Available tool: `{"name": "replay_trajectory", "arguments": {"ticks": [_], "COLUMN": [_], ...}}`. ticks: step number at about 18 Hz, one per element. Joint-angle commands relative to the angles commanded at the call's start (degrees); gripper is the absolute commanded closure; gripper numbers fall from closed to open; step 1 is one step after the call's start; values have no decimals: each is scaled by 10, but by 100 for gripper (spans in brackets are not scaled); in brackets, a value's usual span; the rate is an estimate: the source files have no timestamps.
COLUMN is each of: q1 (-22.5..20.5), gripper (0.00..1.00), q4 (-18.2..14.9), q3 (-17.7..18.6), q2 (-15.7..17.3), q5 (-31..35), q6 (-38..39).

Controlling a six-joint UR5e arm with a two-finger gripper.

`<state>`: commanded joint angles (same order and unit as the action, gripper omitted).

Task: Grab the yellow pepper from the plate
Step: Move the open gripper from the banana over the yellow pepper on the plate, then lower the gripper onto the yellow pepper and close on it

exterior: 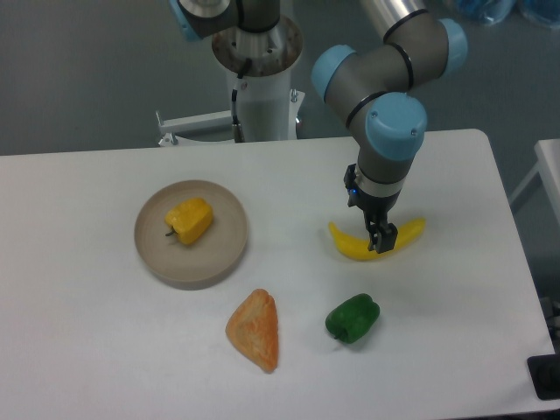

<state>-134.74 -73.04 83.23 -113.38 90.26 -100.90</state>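
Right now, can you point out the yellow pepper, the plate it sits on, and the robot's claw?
yellow pepper point(192, 219), fixed camera view, middle of its body.
plate point(224, 255), fixed camera view, bare right part of the dish.
gripper point(381, 241), fixed camera view, between its fingertips, over the banana point(346, 248).

Arm point(385, 74): grey tubular links showing light blue caps at each joint. White column base point(262, 83) carrying a black cable down its front. Wrist narrowing to a black gripper point(381, 241), a small blue light glowing on its left side.
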Motion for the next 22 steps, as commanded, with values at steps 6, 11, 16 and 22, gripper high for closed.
{"name": "replay_trajectory", "arguments": {"ticks": [6, 11, 16, 22], "q1": [5, 44, 145, 231], "gripper": [0, 0, 0, 0], "q4": [0, -7, -2, 4], "q3": [-1, 19, 65, 117], "q2": [3, 27, 60, 59], "q5": [-2, -16, -18, -20], "q6": [3, 60, 240, 450]}}
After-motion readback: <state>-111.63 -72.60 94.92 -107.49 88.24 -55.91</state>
